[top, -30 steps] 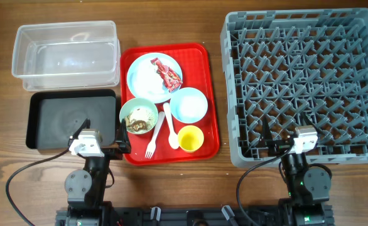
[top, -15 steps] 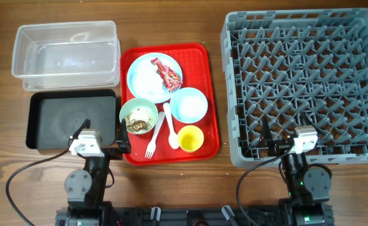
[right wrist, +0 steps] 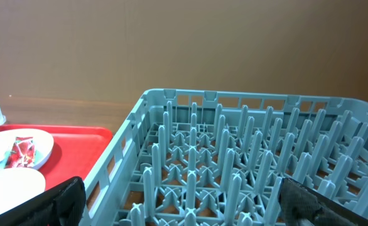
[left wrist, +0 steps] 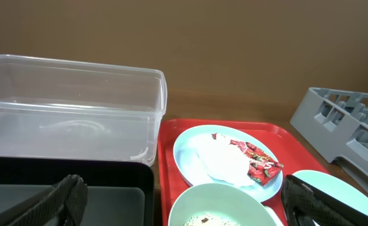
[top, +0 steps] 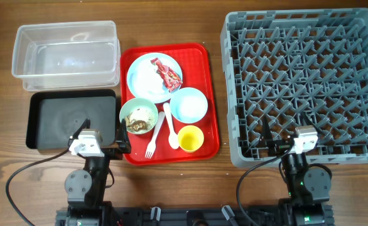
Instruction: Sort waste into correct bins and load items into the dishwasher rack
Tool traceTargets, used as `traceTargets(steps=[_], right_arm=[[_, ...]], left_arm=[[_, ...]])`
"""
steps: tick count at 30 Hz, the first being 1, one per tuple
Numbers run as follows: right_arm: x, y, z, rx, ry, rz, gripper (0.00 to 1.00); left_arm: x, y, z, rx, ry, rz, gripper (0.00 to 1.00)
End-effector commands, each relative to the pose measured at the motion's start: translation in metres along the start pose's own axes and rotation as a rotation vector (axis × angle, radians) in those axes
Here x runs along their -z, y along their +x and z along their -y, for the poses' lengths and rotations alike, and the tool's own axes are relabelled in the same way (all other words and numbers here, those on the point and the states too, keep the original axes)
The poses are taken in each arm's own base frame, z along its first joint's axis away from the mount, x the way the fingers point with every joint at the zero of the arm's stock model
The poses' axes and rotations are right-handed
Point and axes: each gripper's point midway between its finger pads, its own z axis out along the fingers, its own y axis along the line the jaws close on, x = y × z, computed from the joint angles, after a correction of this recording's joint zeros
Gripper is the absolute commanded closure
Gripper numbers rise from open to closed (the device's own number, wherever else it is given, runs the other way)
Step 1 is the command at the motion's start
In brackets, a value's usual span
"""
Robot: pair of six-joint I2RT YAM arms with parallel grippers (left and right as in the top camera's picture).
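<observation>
Left gripper (left wrist: pixel 184 188): wide apart, both dark fingers (left wrist: pixel 68 199) at the bottom corners of its wrist view, nothing pinched. It hovers well above the surface, by the near right corner of the black tray.
Right gripper (right wrist: pixel 179 188): also spread wide and holding nothing, parked at the near wall of the dishwasher rack.
Clear tub (top: pixel 64 59): far left on the surface, just beyond the black tray.
Black tray (top: pixel 71 119): near left, just beside the red tray's left edge.
Red tray (top: pixel 200 63): centre of the surface, between the bins and the rack, carrying all the dishes.
Light blue plate (top: pixel 135 88): far half of the red tray.
Crumpled white tissue (top: pixel 149 75): on the plate, left of the wrapper.
Red printed wrapper (top: pixel 170 76): on the plate's right side, touching the tissue.
Pale green bowl (top: pixel 124 113): near left on the red tray, upright.
Food scraps (top: pixel 137 123): brownish with white grains, inside the green bowl.
Light blue bowl (top: pixel 189 105): right of the green bowl, upright.
Yellow cup (top: pixel 190 139): near right on the red tray, upright, just below the blue bowl.
White fork (top: pixel 152 141) and spoon (top: pixel 171 129): side by side between the green bowl and the cup, fork on the left.
Dishwasher rack (top: pixel 229 94): right side of the surface, grey pegs upright.
</observation>
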Motion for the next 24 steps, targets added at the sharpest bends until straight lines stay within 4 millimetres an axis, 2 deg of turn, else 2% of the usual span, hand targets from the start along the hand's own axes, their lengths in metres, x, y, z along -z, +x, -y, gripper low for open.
traceTargets(steps=[1, 6, 8, 14, 19, 24], right_arm=[[0.000, -0.003, 0.000, -0.036, -0.001, 0.013, 0.00], [0.002, -0.008, 0.006, -0.060, 0.034, -0.008, 0.00], [0.003, -0.013, 0.008, -0.064, 0.046, -0.034, 0.00], [-0.001, -0.045, 0.010, -0.094, 0.051, -0.108, 0.00], [-0.014, -0.062, 0.011, -0.092, 0.053, -0.245, 0.00], [-0.029, -0.062, 0.010, -0.090, 0.048, -0.415, 0.00]], left_arm=[[0.000, 0.001, 0.000, -0.018, 0.006, 0.004, 0.00], [0.000, 0.000, 0.000, 0.006, 0.005, -0.006, 0.00], [0.002, -0.008, 0.001, 0.023, -0.002, -0.017, 0.00], [0.001, -0.033, 0.005, 0.041, -0.021, -0.127, 0.00], [-0.015, -0.041, 0.006, 0.050, -0.052, -0.314, 0.00], [-0.036, -0.045, 0.007, 0.063, -0.078, -0.519, 0.00]])
